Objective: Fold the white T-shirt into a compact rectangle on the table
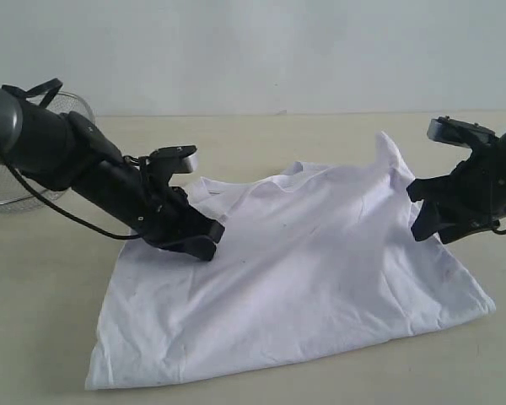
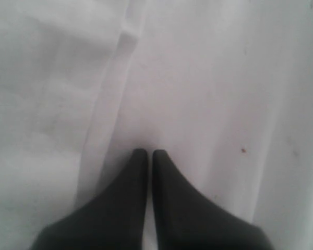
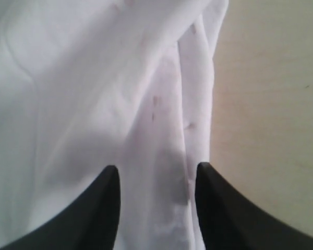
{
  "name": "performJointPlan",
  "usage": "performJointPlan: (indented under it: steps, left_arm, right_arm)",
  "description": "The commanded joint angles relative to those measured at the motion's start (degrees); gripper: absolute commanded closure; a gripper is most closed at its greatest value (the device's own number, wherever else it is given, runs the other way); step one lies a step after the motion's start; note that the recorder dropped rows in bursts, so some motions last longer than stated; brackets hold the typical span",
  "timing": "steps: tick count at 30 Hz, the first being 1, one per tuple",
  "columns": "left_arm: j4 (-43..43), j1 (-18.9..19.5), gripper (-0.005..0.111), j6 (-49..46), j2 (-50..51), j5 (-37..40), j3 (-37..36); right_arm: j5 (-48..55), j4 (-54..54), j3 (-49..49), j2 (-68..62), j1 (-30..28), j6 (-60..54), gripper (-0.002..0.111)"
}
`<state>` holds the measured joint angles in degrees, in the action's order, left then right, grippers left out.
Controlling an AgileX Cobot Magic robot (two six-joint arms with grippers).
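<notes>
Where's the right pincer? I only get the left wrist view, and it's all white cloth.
Observer: Right pincer is at the shirt's right edge, jaws open.
Operator: Holding anything?
Observer: No. A rumpled fold shows through the gap, but nothing is clamped.
Operator: Where on the shirt is my left one?
Observer: Left pincer is shut, tip down on the cloth beside the collar, on that arm's side of the shirt.

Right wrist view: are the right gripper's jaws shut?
No, the right gripper has its fingers standing well apart, with the white T-shirt showing in the gap between them.
</notes>
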<state>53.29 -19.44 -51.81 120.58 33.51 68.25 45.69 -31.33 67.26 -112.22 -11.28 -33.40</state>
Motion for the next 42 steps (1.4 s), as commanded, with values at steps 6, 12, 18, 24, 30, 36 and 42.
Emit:
performJointPlan:
  steps: [6,12,18,24,30,36,42]
  left_arm:
    - [-0.82,-0.37,0.102,0.86,1.45,0.24,0.13]
    - [-0.82,-0.37,0.102,0.86,1.44,0.35,0.13]
    - [-0.82,-0.37,0.102,0.86,1.44,0.35,0.13]
    - [-0.82,-0.37,0.102,0.86,1.44,0.35,0.13]
    - [-0.82,-0.37,0.102,0.86,1.44,0.35,0.13]
    - [-0.82,-0.37,0.102,0.86,1.44,0.35,0.13]
    - [-0.82,-0.37,0.102,0.86,1.44,0.35,0.13]
  right_arm:
    - [0.56,-0.11,0.02,0.11,-0.17,0.06,0.068]
    - [1.22,-0.11,0.02,-0.75,-0.17,0.06,0.068]
    - [2.02,-0.11,0.02,-1.91,-0.17,0.06,0.068]
    - [2.49,-0.11,0.02,-2.26,-0.17,-0.16,0.087]
    - [1.89,0.48,0.02,-2.26,-0.17,-0.72,0.108]
    - [2.38,5.0,0.02,-1.51,-0.17,2.49,0.108]
    - [1.39,13.9,0.02,1.14,-0.17,11.82,0.108]
